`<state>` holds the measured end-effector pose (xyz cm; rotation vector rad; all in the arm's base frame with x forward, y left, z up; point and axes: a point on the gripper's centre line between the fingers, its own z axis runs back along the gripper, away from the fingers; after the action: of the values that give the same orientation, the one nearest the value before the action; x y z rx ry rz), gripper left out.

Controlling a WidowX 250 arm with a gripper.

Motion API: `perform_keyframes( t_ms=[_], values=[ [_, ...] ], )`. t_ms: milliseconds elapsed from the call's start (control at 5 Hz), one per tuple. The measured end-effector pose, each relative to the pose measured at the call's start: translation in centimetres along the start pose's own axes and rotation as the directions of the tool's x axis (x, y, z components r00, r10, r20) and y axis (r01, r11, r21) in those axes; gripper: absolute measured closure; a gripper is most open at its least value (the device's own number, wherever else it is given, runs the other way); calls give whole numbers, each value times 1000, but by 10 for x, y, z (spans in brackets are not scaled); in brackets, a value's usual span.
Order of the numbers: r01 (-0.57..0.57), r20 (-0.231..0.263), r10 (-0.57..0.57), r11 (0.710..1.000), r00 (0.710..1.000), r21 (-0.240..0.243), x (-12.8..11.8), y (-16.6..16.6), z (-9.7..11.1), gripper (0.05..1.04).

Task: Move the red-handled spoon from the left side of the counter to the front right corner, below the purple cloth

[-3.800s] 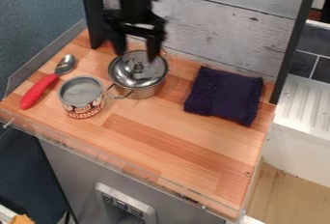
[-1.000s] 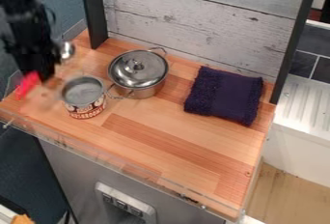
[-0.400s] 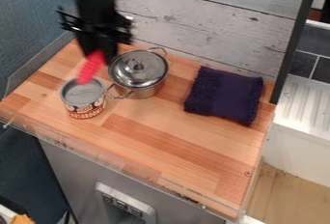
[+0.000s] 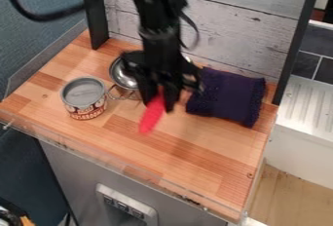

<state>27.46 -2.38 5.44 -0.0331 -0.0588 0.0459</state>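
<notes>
Black hand (image 4: 160,104) clamped on red spoon (image 4: 152,115) — blocking pot (image 4: 123,75), can (image 4: 84,98) left, towel (image 4: 229,96) right

Red-handled spoon (image 4: 152,115) in the black jaws (image 4: 160,104) near the dark cloth (image 4: 228,96).

A red-handled spoon (image 4: 151,119) is held in the gripper (image 4: 158,105) above the counter (image 4: 211,164). Its handle is slanted frontward.

Around the round, silver, glossy metal pot (image 4: 122,77) are a cylindrical grey metal can (image 4: 84,104), a square, dark-purple, rough cloth (image 4: 231,98), a long, red, matt handle (image 4: 152,116) and a brown, smooth wooden worktop (image 4: 195,157).
</notes>
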Motion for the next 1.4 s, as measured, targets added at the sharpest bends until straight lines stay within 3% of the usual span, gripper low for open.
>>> perform_keyframes(
  t_ms=[200,400,800,1000,1200,1400],
  values=[
    [64,-49,-63,998,997,16,-7,-32,-35,702],
    [84,-53,-83,996,995,21,-7,-41,-52,702],
    [71,-45,-70,997,997,17,-4,-53,-61,703],
    [62,-42,-62,998,997,11,-7,-61,-58,641],
    [40,-10,-39,999,999,9,-6,-65,-41,333],
    [41,23,-41,999,999,-2,-6,-65,-27,88]
  ],
)
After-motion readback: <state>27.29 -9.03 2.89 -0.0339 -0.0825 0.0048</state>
